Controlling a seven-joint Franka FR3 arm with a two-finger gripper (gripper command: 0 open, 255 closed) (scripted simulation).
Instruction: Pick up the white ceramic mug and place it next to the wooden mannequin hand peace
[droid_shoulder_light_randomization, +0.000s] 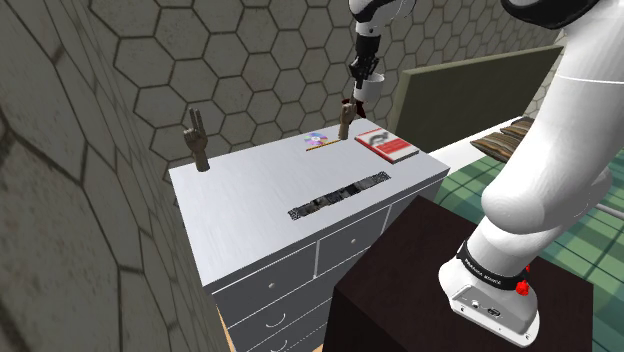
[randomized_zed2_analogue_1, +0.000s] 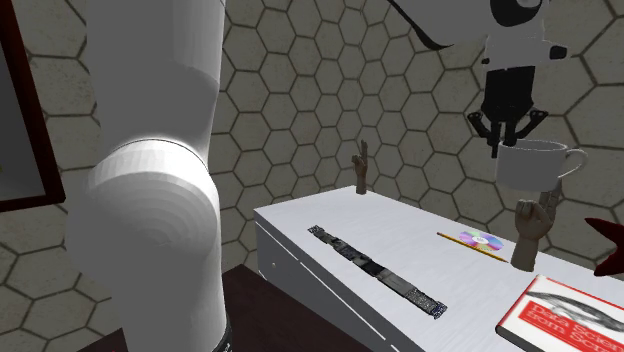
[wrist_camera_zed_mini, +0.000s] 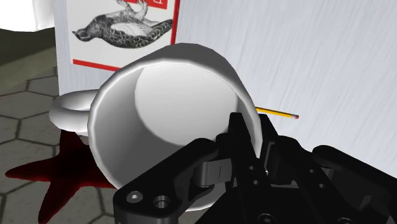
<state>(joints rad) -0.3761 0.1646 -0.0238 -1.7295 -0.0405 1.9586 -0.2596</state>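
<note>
My gripper (randomized_zed2_analogue_1: 509, 138) is shut on the rim of a white mug (randomized_zed2_analogue_1: 533, 166) and holds it in the air above the dresser's far right end in the second exterior view. In the wrist view one finger (wrist_camera_zed_mini: 238, 137) sits inside the mug (wrist_camera_zed_mini: 162, 105) and the other outside its wall, with the handle on the far side. A wooden hand showing a peace sign (droid_shoulder_light_randomization: 197, 140) (randomized_zed2_analogue_1: 361, 170) stands at the opposite back corner of the white dresser top (droid_shoulder_light_randomization: 250, 205). Another wooden hand (randomized_zed2_analogue_1: 529, 235) (droid_shoulder_light_randomization: 345, 121) stands just below the mug. In the shoulder view the gripper (droid_shoulder_light_randomization: 361, 92) hangs above that nearer hand.
On the dresser lie a red and white book (droid_shoulder_light_randomization: 387, 146) (wrist_camera_zed_mini: 121, 32), a disc (randomized_zed2_analogue_1: 478, 238) with a yellow pencil (wrist_camera_zed_mini: 277, 114), and a long black strip (droid_shoulder_light_randomization: 338, 197) (randomized_zed2_analogue_1: 375, 270). A dark red star shape (wrist_camera_zed_mini: 60, 172) lies beyond the dresser's edge. Hexagon-tiled walls stand behind.
</note>
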